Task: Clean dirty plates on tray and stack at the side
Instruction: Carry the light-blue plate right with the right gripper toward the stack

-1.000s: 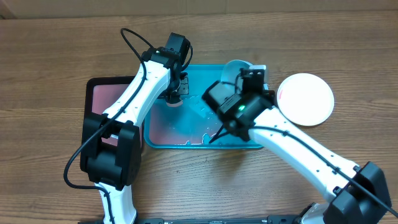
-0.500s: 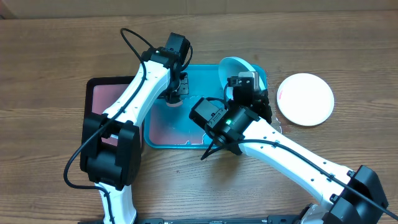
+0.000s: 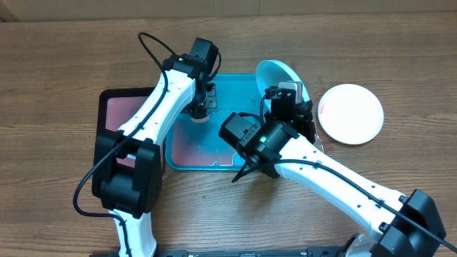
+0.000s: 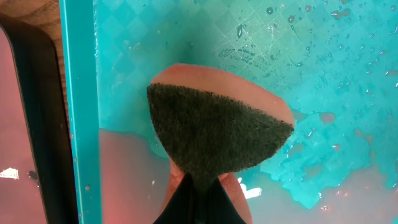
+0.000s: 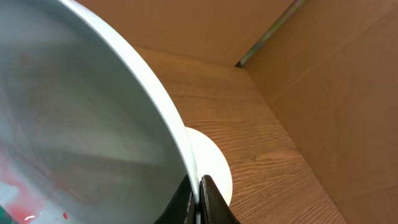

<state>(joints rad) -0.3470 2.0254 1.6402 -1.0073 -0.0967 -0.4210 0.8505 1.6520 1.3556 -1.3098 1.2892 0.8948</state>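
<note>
My right gripper (image 3: 291,101) (image 5: 199,200) is shut on the rim of the light blue plate (image 3: 275,73) (image 5: 81,118) and holds it tilted up above the right end of the teal tray (image 3: 235,89). Faint red smears show low on the plate's face. My left gripper (image 3: 199,108) (image 4: 200,202) is shut on a sponge (image 4: 214,134) with a dark scrub face and pink body, held over the wet tray floor (image 4: 311,62). The white plate (image 3: 350,113) (image 5: 210,162) lies on the table right of the tray. The yellow-green plate is out of view.
Pinkish water pools in the tray's near left part (image 3: 193,146) (image 4: 130,180). A black-rimmed tray with pink inside (image 3: 121,107) (image 4: 25,130) sits against the teal tray's left side. A cardboard wall (image 5: 323,68) stands behind the table.
My right gripper has lifted the light blue plate off the tray and tipped it up on edge, shifting slightly right. The left arm and sponge have not moved.
</note>
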